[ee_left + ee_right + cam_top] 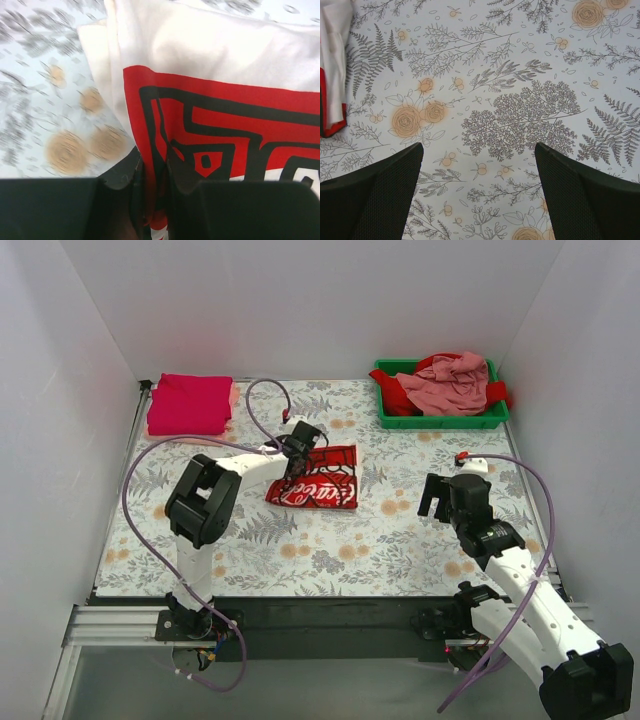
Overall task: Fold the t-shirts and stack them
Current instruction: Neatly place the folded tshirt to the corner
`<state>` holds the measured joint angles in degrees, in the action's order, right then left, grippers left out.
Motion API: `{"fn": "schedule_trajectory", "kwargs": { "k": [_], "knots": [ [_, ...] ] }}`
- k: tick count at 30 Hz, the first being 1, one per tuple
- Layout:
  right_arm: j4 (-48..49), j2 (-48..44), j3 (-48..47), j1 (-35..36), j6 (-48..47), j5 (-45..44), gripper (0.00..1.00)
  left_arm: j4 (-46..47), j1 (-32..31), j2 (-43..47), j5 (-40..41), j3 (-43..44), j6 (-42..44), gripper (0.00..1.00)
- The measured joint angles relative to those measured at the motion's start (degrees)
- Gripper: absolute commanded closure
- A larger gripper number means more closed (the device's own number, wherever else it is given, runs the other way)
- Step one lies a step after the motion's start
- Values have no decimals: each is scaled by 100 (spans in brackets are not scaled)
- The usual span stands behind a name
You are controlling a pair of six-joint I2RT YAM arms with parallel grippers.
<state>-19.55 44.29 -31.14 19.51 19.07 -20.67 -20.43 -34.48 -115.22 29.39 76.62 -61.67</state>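
The floral cover point(400, 540) is mostly bare, presumably kept as folding room. At one o'clock the green tray point(440, 423) holds a rumpled heap point(455, 385) of pink and red tees, looking like the unfolded supply. At ten o'clock a crimson tee point(188, 403) lies folded square, likely the start of the stack. Near the middle sits the printed tee point(325, 485), folded to a small rectangle with its red graphic up. The left gripper point(297, 455) is at its eleven o'clock corner, jaws nearly together, pinching a fold of cloth point(225, 60), probably to carry it. The right gripper point(445, 498) hangs at four o'clock, spread wide over bare cover and holding nothing.
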Motion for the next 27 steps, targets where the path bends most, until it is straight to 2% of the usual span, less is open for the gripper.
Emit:
{"fn": "schedule_trajectory", "kwargs": {
  "k": [5,11,15,27],
  "knots": [
    [15,2,22,0,-28,22,2,476,535,-184,289,114,1193,100],
    [44,85,35,0,-92,22,2,1816,1158,-247,278,127,2944,100],
    [70,227,94,0,-114,13,2,2310,1440,-470,232,632,3871,100],
    [129,752,98,-4,-133,-83,2,2653,2129,-927,-256,1744,5362,100]
  ]
}}
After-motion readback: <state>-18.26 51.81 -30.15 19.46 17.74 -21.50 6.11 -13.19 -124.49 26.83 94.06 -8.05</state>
